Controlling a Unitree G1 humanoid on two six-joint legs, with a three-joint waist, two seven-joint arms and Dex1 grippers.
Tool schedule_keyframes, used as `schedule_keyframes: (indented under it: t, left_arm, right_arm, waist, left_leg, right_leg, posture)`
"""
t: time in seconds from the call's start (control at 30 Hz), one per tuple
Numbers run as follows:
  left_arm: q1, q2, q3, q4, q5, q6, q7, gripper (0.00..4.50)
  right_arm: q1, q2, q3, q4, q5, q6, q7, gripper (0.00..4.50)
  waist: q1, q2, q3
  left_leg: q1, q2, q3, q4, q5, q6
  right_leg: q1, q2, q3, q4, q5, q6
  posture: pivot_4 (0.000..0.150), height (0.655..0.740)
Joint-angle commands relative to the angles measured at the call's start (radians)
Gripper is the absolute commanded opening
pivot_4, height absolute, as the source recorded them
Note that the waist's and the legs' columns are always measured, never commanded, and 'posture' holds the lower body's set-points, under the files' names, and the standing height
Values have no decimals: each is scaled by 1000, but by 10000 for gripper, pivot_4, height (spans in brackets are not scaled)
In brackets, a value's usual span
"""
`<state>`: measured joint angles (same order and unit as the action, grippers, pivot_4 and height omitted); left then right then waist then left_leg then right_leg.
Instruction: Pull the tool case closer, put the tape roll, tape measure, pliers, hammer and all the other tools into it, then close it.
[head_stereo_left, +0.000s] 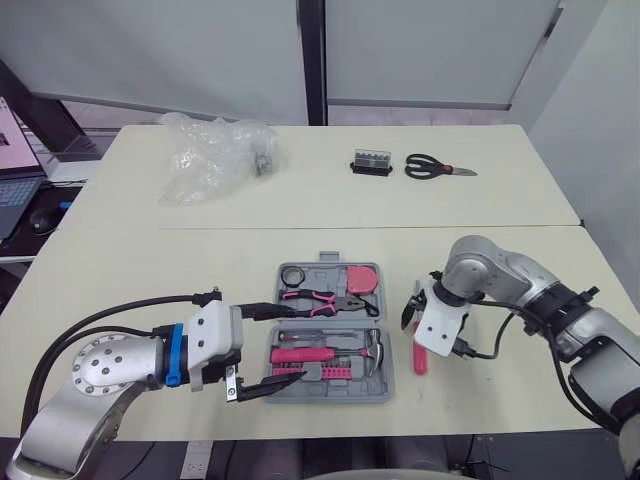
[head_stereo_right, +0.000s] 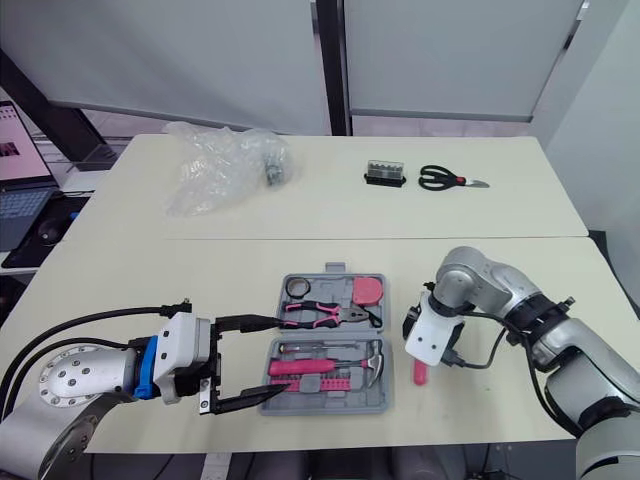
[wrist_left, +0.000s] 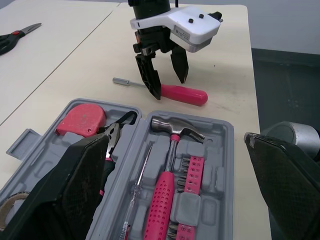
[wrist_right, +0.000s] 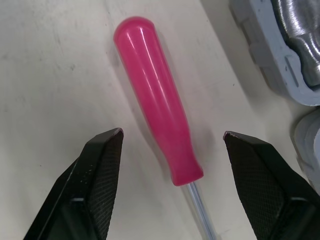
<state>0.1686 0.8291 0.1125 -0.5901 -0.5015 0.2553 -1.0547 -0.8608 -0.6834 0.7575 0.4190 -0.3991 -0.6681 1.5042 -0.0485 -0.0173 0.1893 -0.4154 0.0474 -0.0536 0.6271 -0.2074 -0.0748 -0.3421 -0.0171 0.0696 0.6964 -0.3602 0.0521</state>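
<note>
Cream tabletops (head_stereo_left: 120, 260), 2 pushed together, carry everything, with grey wall panels behind.

The left gripper (head_stereo_left: 290, 344) has its jaws spread wide across the left end of the open tool case (head_stereo_left: 350, 398), which sits near the front edge. If that arm nudges the case, the loosely seated tools may jump from their slots, and its fingers would likely block the lid when it folds shut. Inside lie the tape roll (head_stereo_left: 292, 275), pliers (head_stereo_left: 322, 299), hammer (head_stereo_left: 305, 353) and tape measure (head_stereo_left: 361, 279).

Just right of the case, the pink screwdriver (wrist_right: 157, 110) lies flat on the table. The right gripper (wrist_left: 168, 87) hangs over its handle with jaws wide, 1 finger on each side, not touching it. The handle is smooth and round, so an off-centre squeeze may roll it or squirt it out, and the case wall close by leaves little room.

Further off, left to right, are a laptop (head_stereo_left: 15, 190) on a side desk, a crumpled plastic bag (head_stereo_left: 210, 155), a small black bit box (head_stereo_left: 371, 162) and scissors (head_stereo_left: 435, 167). The last 2 sit on the far table, well apart from the case, probably a long reach.
</note>
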Motion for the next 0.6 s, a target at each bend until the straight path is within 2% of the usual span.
schedule_keyframes:
  t: [0.03,0.2,0.4,0.6]
  left_arm:
    - [6,-1,5,-37,0,0,16,45000]
    - [7,-2,2,-41,2,1,31,45000]
    - [0,-3,-4,-31,9,-4,35,45000]
    - [-18,-13,-16,-18,18,-18,39,45000]
  right_arm:
    - [-31,21,7,50,-33,-50,-21,28254]
    - [-43,42,15,101,-73,-94,-55,16714]
    - [-41,35,5,105,-85,-104,-70,6448]
    - [21,-36,-113,-29,24,96,-43,6383]
  waist:
    - [0,0,0]
    - [0,0,0]
    - [1,0,0]
    - [3,0,0]
  left_leg:
    - [0,0,0,0,0,0]
    - [0,0,0,0,0,0]
    - [1,0,0,0,0,0]
    - [0,0,0,0,0,0]
  right_leg:
    - [0,0,0,0,0,0]
    - [0,0,0,0,0,0]
    - [1,0,0,0,0,0]
    - [1,0,0,1,0,0]
  posture:
    - [1500,7400]
    - [1500,7400]
    - [1500,7400]
    - [1500,7400]
